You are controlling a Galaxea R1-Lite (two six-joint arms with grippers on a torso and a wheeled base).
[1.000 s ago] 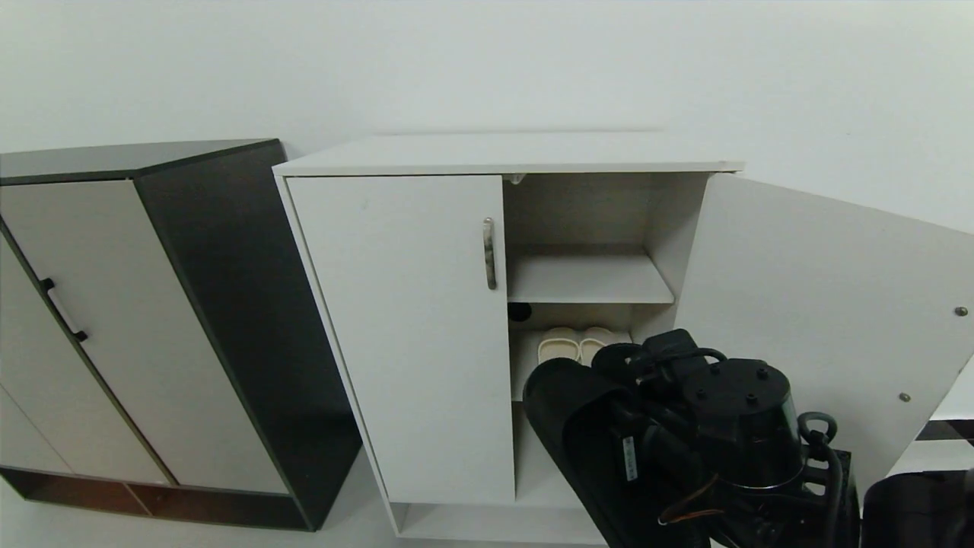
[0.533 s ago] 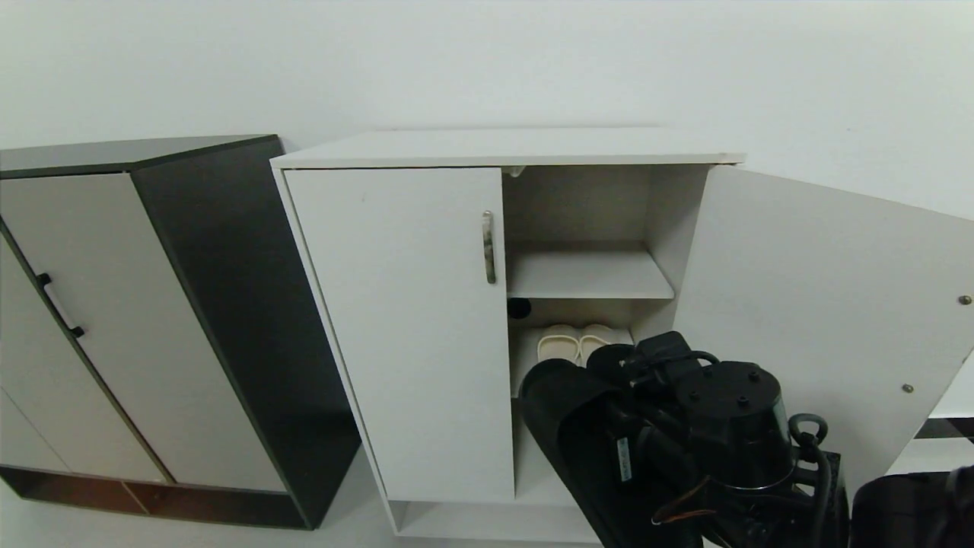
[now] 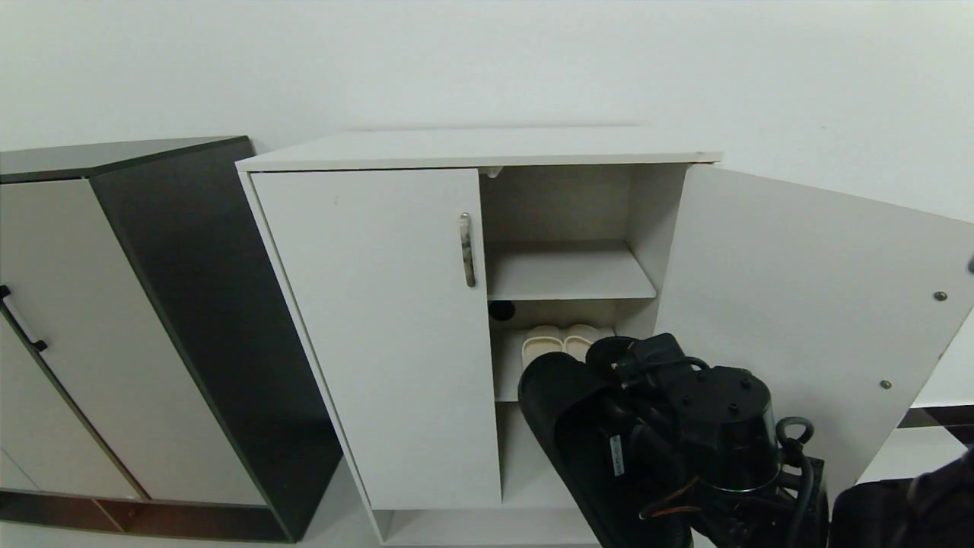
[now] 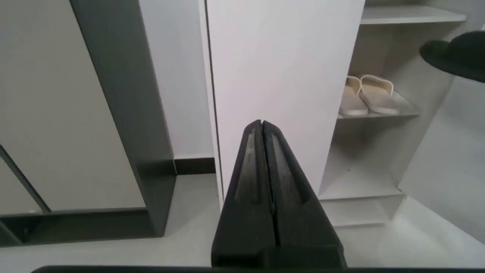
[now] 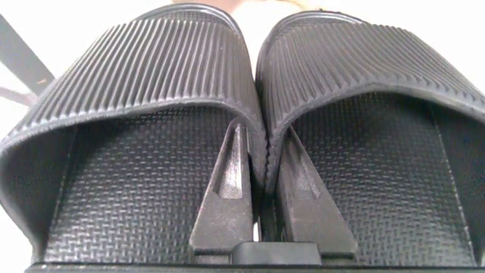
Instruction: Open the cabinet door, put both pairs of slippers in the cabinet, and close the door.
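Currently, the cabinet [image 3: 472,148] stands at frame centre with its right door [image 3: 799,304] swung wide and its left door [image 3: 380,327] closed, so the opening step is complete. One pair, the beige slippers [image 3: 559,341], sits on the middle shelf [image 3: 508,369], just below centre. The second pair, the black slippers [image 3: 567,411], hangs before the opening at lower centre-right. It is clamped by the right gripper [image 5: 264,152], one finger inside each slipper, pinching the adjoining walls together. Left to do: place this pair inside, release it, close the door. The left gripper [image 4: 262,129] has its fingers pressed together, holds nothing, and points toward the closed left door.
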